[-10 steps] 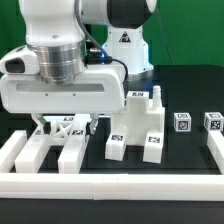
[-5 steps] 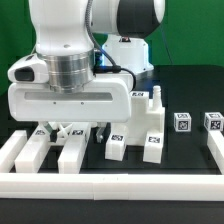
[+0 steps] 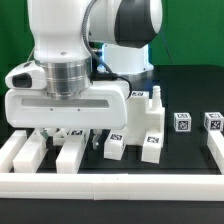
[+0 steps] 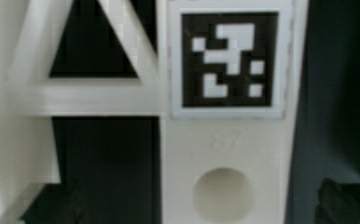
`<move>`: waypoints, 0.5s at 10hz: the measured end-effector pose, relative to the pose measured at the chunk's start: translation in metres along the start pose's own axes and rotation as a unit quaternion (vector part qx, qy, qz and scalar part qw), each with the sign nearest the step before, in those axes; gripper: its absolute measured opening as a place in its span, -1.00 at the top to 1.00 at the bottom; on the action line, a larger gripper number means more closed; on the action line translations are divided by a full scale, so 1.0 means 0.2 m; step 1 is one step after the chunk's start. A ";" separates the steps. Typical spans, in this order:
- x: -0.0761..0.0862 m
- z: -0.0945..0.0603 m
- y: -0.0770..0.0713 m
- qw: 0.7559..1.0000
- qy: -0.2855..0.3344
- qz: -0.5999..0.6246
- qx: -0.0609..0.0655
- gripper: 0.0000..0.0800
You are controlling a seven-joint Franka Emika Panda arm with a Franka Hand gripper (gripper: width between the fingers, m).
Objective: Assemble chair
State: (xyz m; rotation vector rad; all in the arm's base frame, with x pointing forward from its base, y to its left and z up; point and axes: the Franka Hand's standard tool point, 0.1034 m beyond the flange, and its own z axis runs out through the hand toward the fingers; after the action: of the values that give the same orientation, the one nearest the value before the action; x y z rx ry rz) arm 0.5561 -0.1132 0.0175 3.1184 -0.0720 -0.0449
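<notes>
The chair is still loose white pieces. In the wrist view a white bar (image 4: 223,120) with a black-and-white tag (image 4: 227,58) and an oval hole lies lengthwise between my gripper's (image 4: 202,206) dark fingertips (image 4: 45,207). A cross-piece joins the bar on one side. The jaws stand wide on either side of the bar and I see no contact. In the exterior view my gripper (image 3: 72,131) hangs low over white bars (image 3: 70,152) at the exterior view's left, and its hand hides most of the piece below it.
Two tagged white blocks (image 3: 152,142) and a taller slab (image 3: 150,108) stand just to the exterior view's right of the hand. Two small tagged cubes (image 3: 183,122) sit further right. White border rails (image 3: 110,186) run along the front and right edges.
The hand has come down toward the white pieces on the exterior view's left and shifted slightly right. The jaws stayed wide open. The white pieces have shifted slightly left.
</notes>
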 end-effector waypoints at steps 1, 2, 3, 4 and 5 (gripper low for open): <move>0.00 0.00 0.00 1.000 0.000 0.000 0.000 -0.31; 0.00 0.00 0.00 1.000 0.000 0.000 0.000 0.02; 0.00 0.00 0.00 1.000 0.000 0.000 0.000 0.02; 0.00 0.00 0.00 1.000 0.000 0.000 0.000 0.29; 0.00 0.00 0.00 1.000 0.000 0.000 0.000 0.29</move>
State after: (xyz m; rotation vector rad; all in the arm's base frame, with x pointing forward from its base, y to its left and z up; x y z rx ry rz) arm 0.5561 -0.1136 0.0171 3.1176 -0.0724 -0.0445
